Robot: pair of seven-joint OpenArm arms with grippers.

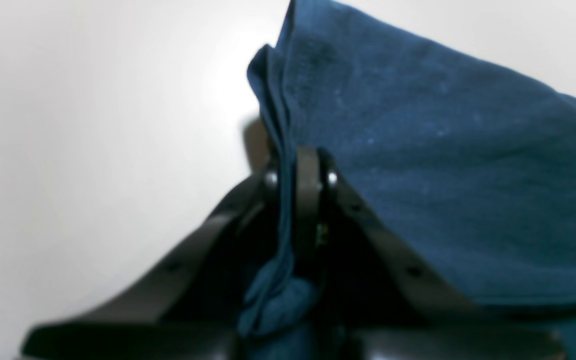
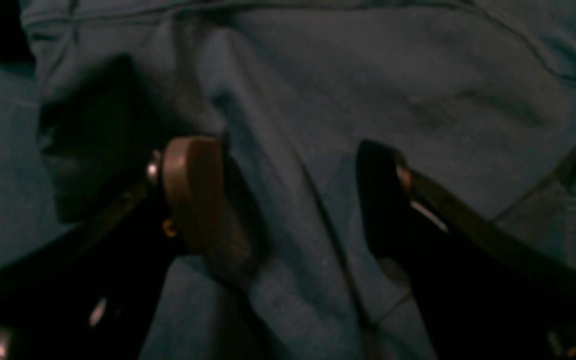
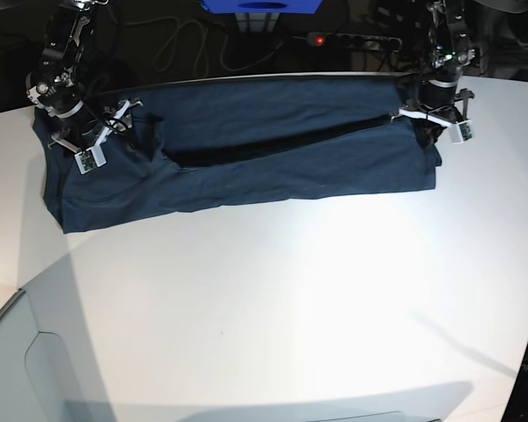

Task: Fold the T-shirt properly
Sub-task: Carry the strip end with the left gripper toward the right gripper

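On white table (image 3: 290, 290), soft navy T-shirt (image 3: 273, 149) lies elongated.

Left gripper (image 1: 300, 175) is clamped tight, jaws pinched together on a bunched fold of the T-shirt (image 1: 418, 175), its arm reaching down at the far right of the base view. Right gripper (image 2: 288, 200) sits with fingers (image 2: 193, 195) spread wide (nothing between them but flat cloth), poised low over the fabric at the far left.
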